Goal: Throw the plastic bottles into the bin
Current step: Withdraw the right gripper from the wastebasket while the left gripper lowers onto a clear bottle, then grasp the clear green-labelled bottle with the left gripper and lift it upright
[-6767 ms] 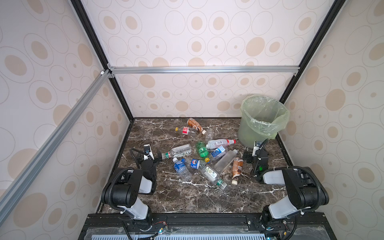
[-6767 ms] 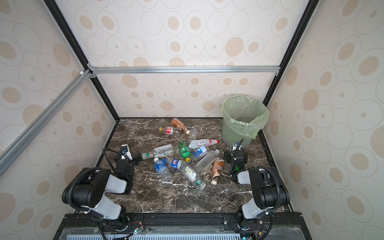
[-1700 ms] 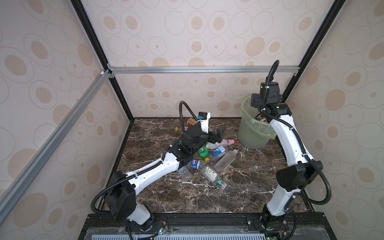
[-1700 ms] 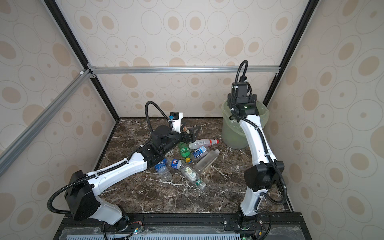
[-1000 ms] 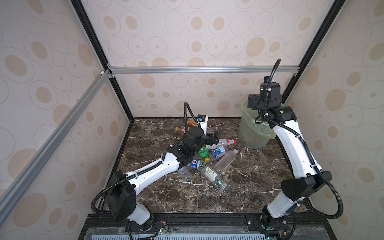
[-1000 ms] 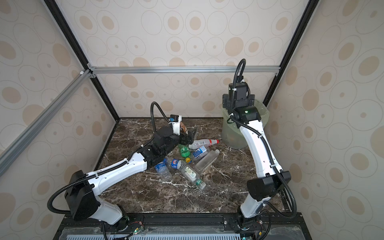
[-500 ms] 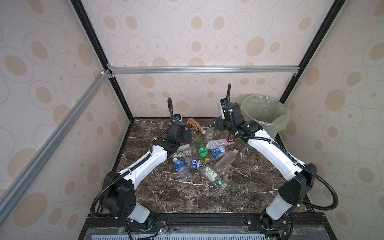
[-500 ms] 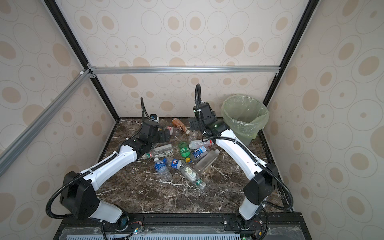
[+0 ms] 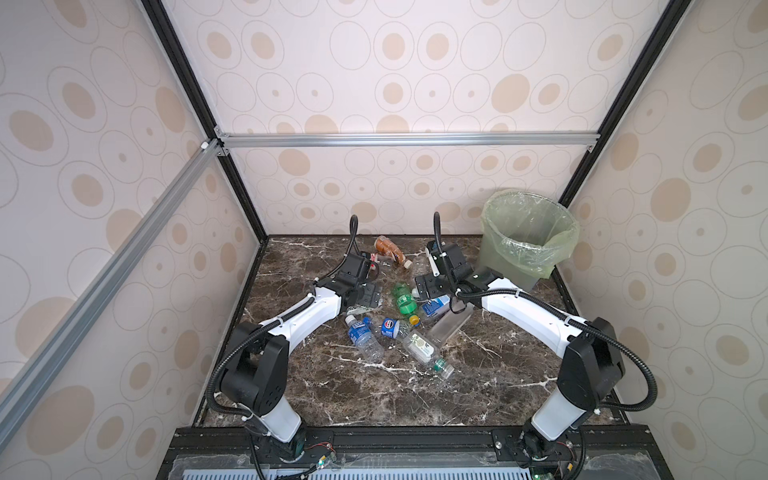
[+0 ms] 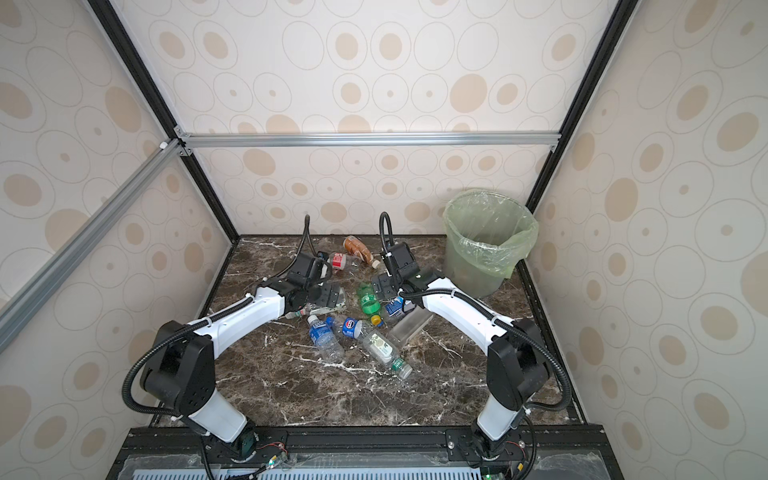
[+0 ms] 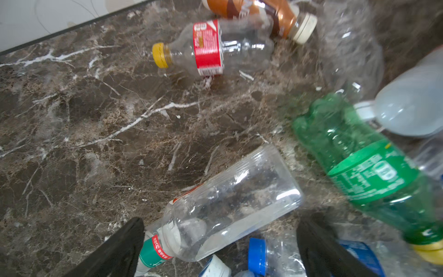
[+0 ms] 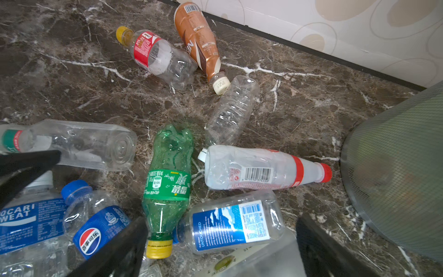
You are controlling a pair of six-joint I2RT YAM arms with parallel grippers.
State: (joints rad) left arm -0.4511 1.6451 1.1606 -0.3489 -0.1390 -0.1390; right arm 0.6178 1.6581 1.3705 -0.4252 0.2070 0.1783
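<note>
Hovering wide-jawed and empty over the plastic bottles (image 9: 405, 303).
Jaws of the left gripper (image 11: 220, 230) bracket a clear bottle (image 11: 230, 203); the right gripper (image 12: 221, 230) brackets a blue-labelled bottle (image 12: 230, 225), with the bin (image 12: 395, 167) near, outside its jaws, for a short carry.

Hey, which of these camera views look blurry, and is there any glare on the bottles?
Left wrist view: smeared as if by motion, worst on the green bottle and the brown bottle, with small white glints on the clear bottle. Right wrist view: much sharper; only the bin at the edge looks soft. Both top views: crisp and evenly lit, no strong glare.
</note>
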